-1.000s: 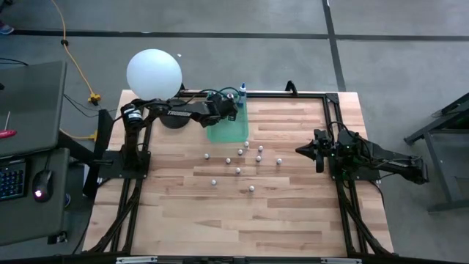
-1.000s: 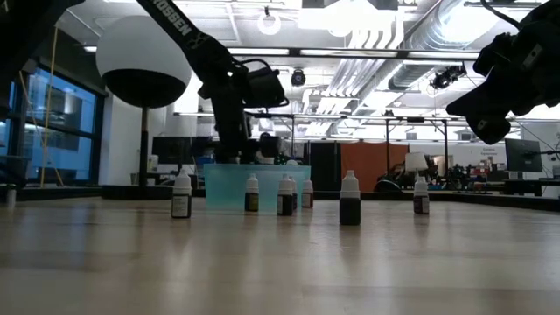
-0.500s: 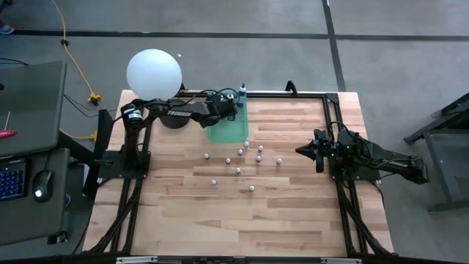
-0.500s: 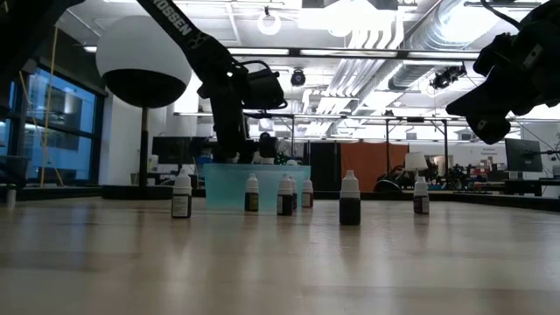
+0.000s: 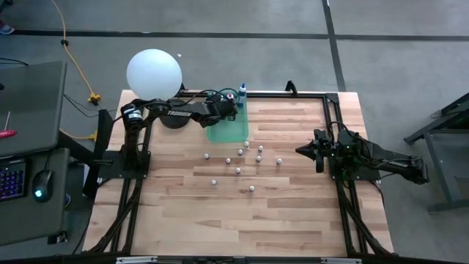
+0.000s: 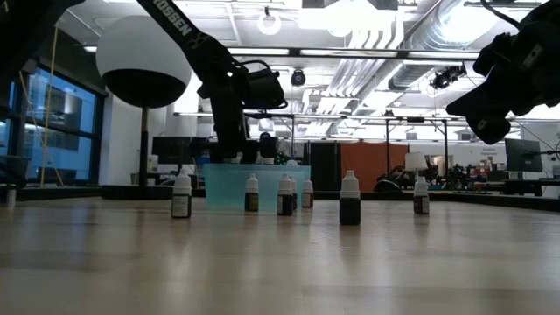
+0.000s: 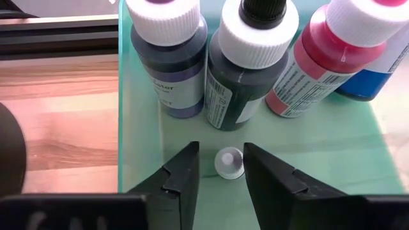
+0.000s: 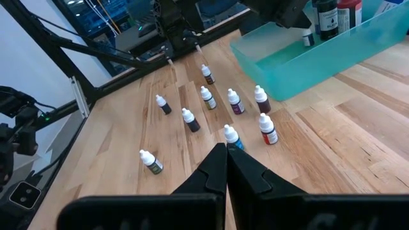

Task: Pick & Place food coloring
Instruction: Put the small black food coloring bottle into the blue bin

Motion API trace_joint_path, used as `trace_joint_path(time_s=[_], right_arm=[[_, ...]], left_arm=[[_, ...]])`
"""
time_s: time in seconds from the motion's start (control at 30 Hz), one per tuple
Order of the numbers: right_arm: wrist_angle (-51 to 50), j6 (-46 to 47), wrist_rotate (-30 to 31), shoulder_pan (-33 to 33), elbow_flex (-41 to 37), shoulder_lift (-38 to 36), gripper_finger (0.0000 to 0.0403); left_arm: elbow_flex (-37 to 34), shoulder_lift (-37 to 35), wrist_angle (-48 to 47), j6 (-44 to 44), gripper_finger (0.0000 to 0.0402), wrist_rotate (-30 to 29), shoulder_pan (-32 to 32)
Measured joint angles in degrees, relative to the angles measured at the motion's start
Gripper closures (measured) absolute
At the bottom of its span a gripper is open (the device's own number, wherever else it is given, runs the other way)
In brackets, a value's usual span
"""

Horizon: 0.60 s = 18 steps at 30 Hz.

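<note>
So the wooden plank table [image 5: 293,220] is seen from above with the big white ball-shaped lamp [image 5: 154,71] parked at about 10 o'clock, just off the far-left corner. The translucent green flat tray [image 5: 229,130] is sat at roughly 12 o'clock, near the far edge.

The left gripper [image 7: 218,167] is held low over the tray, fingers spread apart, and a tiny white-capped bottle [image 7: 229,161] is framed right in the gap between them, standing on the tray floor; whether it's actually touched can't be told. Just beyond it, four larger bottles are lined up in the tray: a purple-bodied bottle [image 7: 172,57], a dark-bodied bottle with a black tip [image 7: 239,70], a red-bodied bottle [image 7: 319,64] and a blue-bodied bottle [image 7: 377,76], which is only partly seen.

The right gripper [image 8: 225,163] is parked out at 3 o'clock, above the table's right rail, fingers pressed together with nothing between them.

The rest of the food coloring, a scatter of small white-capped bottles [image 5: 239,161], is left standing upright on the bare wood around the table's middle, between the tray and the near edge, all kept apart from each other.
</note>
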Motion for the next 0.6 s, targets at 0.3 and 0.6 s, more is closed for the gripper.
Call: trace_joint_path(time_s=[0.3,0.6], right_arm=[[0.0,0.0,0.0,0.0,0.0,0.0,0.0402],[0.0,0.0,0.0,0.0,0.0,0.0,0.0402]], left_arm=[[0.0,0.0,1.2,1.5,0.0277,0.1,0.0],[0.0,0.0,3.2,4.7,0.0277,0.1,-0.1]])
